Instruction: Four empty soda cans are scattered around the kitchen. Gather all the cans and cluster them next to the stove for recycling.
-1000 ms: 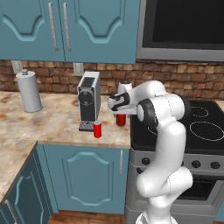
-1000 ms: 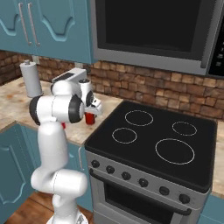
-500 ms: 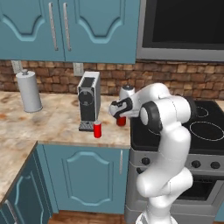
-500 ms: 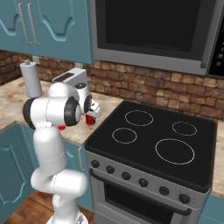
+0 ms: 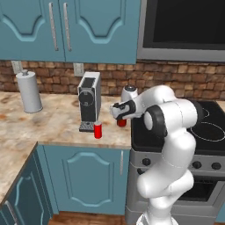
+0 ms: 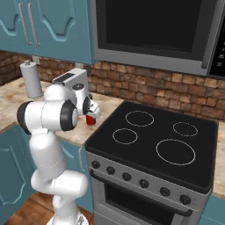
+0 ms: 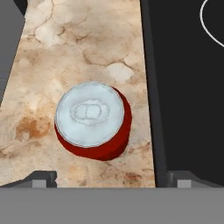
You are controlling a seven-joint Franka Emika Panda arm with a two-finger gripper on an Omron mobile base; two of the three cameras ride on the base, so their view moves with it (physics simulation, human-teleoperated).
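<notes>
1. The gripper [image 7: 107,177] is being held above a red can [image 7: 92,120], its fingers [image 7: 41,177] spread wide with nothing between them.
2. The can is being seen upright on the counter [image 7: 78,39], beyond the fingertips, nearer the finger away from the stove [image 7: 188,87].
3. A second red can [image 5: 98,130] is being left by the coffee machine [image 5: 89,102], well apart from the fingers.

Kitchen: stove [image 6: 149,140]; teal cabinets [image 5: 66,26]

Arm bent forward, hand [image 7: 107,175] pointing down, fingers spread wide.
</notes>
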